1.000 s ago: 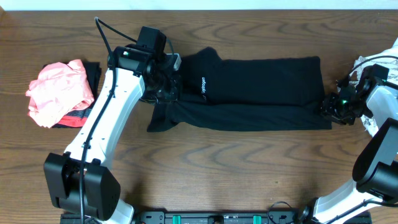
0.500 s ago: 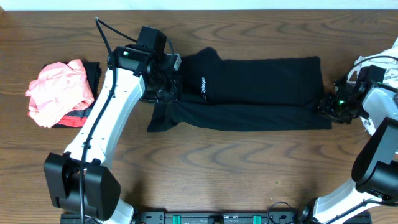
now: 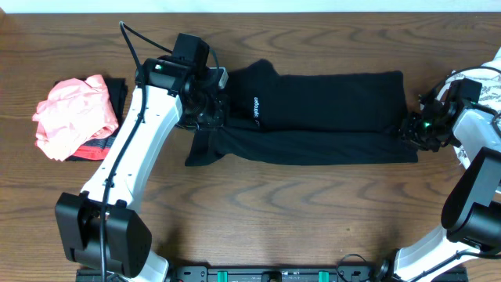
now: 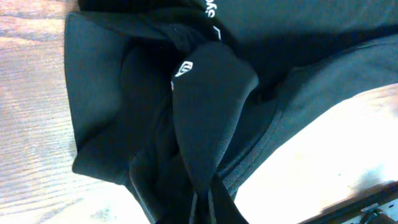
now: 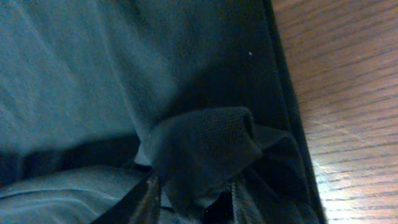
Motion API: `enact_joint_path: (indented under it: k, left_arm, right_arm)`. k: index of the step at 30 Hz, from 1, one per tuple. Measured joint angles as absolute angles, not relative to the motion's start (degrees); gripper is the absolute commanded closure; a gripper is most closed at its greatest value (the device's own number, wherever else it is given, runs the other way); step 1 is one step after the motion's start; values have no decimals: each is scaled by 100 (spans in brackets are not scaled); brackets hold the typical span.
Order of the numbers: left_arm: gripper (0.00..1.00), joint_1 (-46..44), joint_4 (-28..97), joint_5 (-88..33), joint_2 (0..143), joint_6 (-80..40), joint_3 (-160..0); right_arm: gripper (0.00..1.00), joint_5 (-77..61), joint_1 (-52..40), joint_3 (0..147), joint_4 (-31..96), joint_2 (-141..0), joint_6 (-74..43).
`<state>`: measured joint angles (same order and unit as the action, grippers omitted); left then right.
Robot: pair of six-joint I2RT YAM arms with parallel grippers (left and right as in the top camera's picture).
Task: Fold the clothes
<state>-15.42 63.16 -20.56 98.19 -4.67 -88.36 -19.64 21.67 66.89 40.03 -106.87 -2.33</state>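
A large black garment (image 3: 329, 117) with a small white logo (image 3: 257, 110) lies stretched across the table's middle, folded lengthwise. My left gripper (image 3: 210, 116) is shut on a bunched fold at its left end; in the left wrist view the pinched black fabric (image 4: 208, 124) carries a white logo and rises from the jaws (image 4: 202, 208). My right gripper (image 3: 412, 129) is closing on the garment's right edge; the right wrist view shows a fold of black fabric (image 5: 199, 149) between the fingers (image 5: 194, 199).
A coral-pink garment (image 3: 70, 113) lies crumpled on a dark one at the far left. A white patterned garment (image 3: 470, 82) lies at the right edge behind my right arm. Bare wooden table (image 3: 297, 211) lies in front.
My right gripper has moved slightly toward the table's far side at the garment's right edge. The left arm has not moved.
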Motion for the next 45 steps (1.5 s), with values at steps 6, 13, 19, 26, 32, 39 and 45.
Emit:
enact_joint_path:
  k: [6,13,19,26,32,39,45]
  left_arm:
    - [94,-1542,6316,-2058,9819,-467,-8836]
    - [94,-1542,6313,-2056,9819,-467,-8836]
    - [94,-1542,6224,-1979,9819,-467,-8836]
    - [94,-1542,5706,-1704,9570,-464,-8836]
    - [94,-1542,5325,-1328,8919,-464,-8836]
    - [94,-1542,5096,-821,8254,-464,-8836]
    - [94,-1542,5033,-642,8023,-464,-8836]
  right_arm:
    - [99,-2126,2167,6689,3962,-10687,-305]
    - [99,-2244,2167,6689,3957,-10687,-276]
    - [99,-2816,2167,6810,4244,-10678,-231]
    - [99,-2923,2167,7690,4770,-10055,-209]
    - [99,-2635,2167,8366,4895,-8943,-200]
    - [99,-2373,2169,8562,4950,-8296,-189]
    - [99,-2329,2169,8617,5022,-8206,-191]
